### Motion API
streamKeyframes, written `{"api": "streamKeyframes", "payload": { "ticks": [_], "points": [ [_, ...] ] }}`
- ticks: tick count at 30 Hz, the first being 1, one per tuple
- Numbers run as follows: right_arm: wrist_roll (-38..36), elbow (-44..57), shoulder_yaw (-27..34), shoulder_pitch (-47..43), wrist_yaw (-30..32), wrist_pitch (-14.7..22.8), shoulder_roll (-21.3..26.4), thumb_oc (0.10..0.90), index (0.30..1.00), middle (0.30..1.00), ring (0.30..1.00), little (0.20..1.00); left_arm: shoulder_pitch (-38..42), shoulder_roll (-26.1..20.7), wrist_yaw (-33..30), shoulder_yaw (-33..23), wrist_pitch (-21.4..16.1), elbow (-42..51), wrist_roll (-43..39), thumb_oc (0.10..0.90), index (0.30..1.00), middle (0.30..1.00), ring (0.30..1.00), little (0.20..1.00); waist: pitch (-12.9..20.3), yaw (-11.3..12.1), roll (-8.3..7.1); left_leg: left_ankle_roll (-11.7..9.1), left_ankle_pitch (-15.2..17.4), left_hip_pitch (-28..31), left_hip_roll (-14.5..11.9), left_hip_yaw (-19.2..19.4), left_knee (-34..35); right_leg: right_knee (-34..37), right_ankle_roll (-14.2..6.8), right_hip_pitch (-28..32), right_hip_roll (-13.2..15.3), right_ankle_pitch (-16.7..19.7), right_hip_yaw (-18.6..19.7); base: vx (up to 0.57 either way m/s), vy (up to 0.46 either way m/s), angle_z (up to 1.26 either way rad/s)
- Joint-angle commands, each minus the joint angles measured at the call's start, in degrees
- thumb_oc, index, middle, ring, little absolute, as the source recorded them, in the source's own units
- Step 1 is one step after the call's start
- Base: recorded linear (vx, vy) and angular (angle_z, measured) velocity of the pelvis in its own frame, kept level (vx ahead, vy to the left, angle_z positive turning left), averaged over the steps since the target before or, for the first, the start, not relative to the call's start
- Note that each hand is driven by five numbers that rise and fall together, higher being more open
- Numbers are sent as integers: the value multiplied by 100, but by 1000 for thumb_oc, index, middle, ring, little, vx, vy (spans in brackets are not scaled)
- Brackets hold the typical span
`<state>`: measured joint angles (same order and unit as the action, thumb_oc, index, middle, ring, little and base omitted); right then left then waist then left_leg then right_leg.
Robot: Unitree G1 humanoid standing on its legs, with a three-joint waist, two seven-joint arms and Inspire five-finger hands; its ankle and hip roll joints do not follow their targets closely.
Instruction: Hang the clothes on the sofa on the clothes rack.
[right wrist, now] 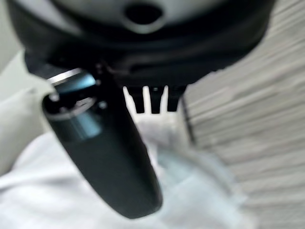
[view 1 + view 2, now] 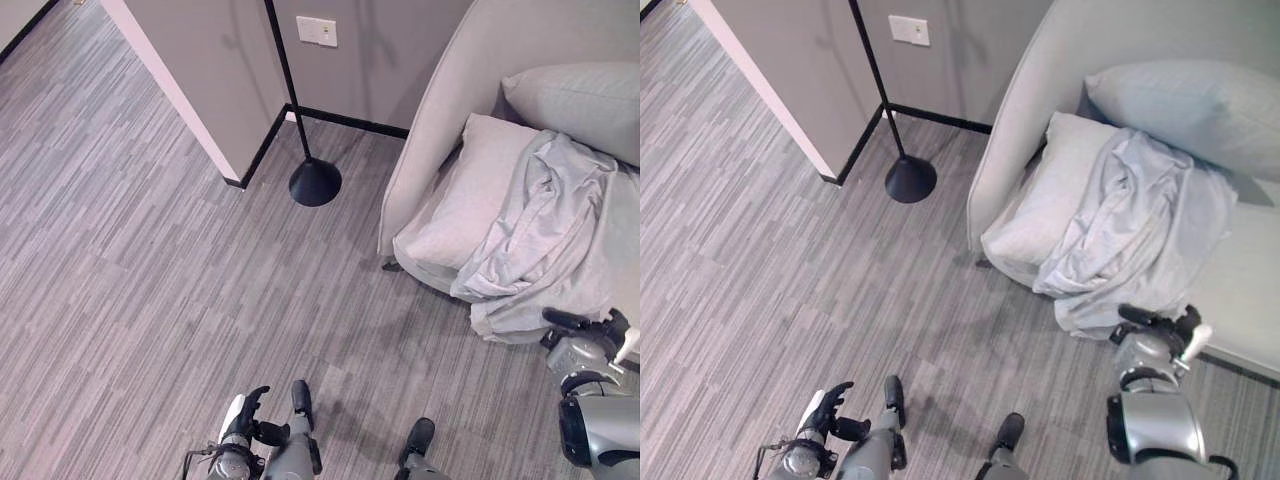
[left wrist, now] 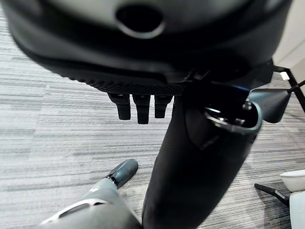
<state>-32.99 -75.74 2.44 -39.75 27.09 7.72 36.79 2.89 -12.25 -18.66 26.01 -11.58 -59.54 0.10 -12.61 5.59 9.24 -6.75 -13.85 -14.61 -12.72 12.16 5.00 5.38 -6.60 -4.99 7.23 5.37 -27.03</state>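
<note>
A: Over on the right, the pale grey upholstered sofa carries the crumpled light grey garment, draped over a seat cushion and spilling down the sofa's near edge.

B: And a pale back pillow sits just behind it. Anything cut off?

A: The sofa runs out of the picture on the right, and the thin black floor-stand pole leaves at the top; only its round black base is whole, by the wall corner.

B: The hands?

A: The right hand hovers just near of the garment's hanging hem, fingers straight, gripping nothing. The left hand hangs low over the grey striped carpet, fingers relaxed, empty.
</note>
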Motion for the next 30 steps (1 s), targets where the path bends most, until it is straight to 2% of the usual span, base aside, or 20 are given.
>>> {"api": "streamKeyframes", "payload": {
  "ticks": [1,5,8,9,10,11,12,18,25,26,27,28,30],
  "points": [
    [187,244,-235,-478,316,618,337,800,900,900,900,900,196,-163,-292,314,-131,-113,426,800,900,900,900,900,-74,50,-256,-625,278,495,-557,270,0,-977,-83,-344,190,-1041,-84,11,-2,9],
    [-9,124,-341,-794,172,604,232,800,900,900,900,900,236,-250,-339,559,-180,47,672,800,900,900,900,900,-162,89,-227,-665,185,438,-592,280,0,-1113,-80,-479,176,-1068,-133,-2,2,2],
    [-369,-412,-490,-1209,-200,389,213,800,900,900,900,900,289,-407,-216,865,-189,352,880,800,900,900,900,900,-255,164,-206,-714,124,245,-601,267,0,-1203,-97,-685,183,-1060,-197,0,0,0],
    [-582,-716,-482,-1300,-452,239,217,533,500,500,500,500,318,-488,-147,994,-192,504,974,800,900,900,900,900,-287,213,-182,-724,97,162,-601,248,0,-1273,-99,-758,210,-1066,-248,0,0,0],
    [-586,-725,-484,-1306,-460,242,220,480,420,420,420,420,318,-489,-145,994,-190,508,973,800,900,900,900,900,-284,213,-182,-724,96,158,-600,246,0,-1276,-98,-763,211,-1068,-249,-6,8,4],
    [-696,-867,-483,-1363,-555,132,203,400,300,300,300,300,324,-527,-108,1017,-182,543,997,800,900,900,900,900,-300,253,-166,-731,83,120,-600,240,0,-1314,-94,-793,228,-1080,-270,-3,12,12],
    [-857,-993,-522,-1409,-770,13,170,400,300,300,300,300,352,-582,-81,1032,-170,592,1048,800,900,900,900,900,-319,300,-141,-745,38,80,-592,234,0,-1353,-90,-827,243,-1083,-311,-3,11,11],
    [-1104,-986,-606,-1288,-1130,-97,-114,400,300,300,300,300,313,-611,-34,886,-113,420,1063,800,900,900,900,900,-341,396,-111,-764,-58,1,-584,215,0,-1387,-68,-834,247,-1091,-388,1,2,1],
    [-1491,-776,-432,-807,-1262,25,-489,400,300,300,300,300,377,-548,-103,734,-73,253,1016,800,900,900,900,900,-394,362,-107,-746,-13,10,-544,200,0,-1453,-65,-831,287,-1093,-396,-7,21,2],
    [-1561,-664,-413,-692,-1299,67,-596,400,300,300,300,300,397,-531,-114,703,-67,246,1014,800,900,900,900,900,-406,342,-111,-743,-2,23,-541,205,0,-1451,-67,-820,290,-1089,-390,-27,46,4],
    [-1738,-291,-440,-374,-1371,215,-915,400,300,300,300,300,445,-485,-147,647,-59,218,1035,800,900,900,900,900,-437,267,-131,-729,34,54,-534,223,0,-1422,-65,-778,288,-1081,-352,-27,47,2],
    [-1738,-239,-439,-327,-1348,220,-942,400,300,300,300,300,430,-492,-150,643,-61,212,1039,800,900,900,900,900,-433,260,-143,-728,36,67,-531,226,0,-1415,-66,-764,289,-1079,-350,-23,36,3],
    [-1837,247,-523,165,-1426,302,-1310,400,300,300,300,300,440,-454,-177,556,-16,90,1113,800,900,900,900,900,-431,167,-214,-714,67,128,-522,249,0,-1367,-58,-681,276,-1070,-308,-18,15,4]
  ]
}}
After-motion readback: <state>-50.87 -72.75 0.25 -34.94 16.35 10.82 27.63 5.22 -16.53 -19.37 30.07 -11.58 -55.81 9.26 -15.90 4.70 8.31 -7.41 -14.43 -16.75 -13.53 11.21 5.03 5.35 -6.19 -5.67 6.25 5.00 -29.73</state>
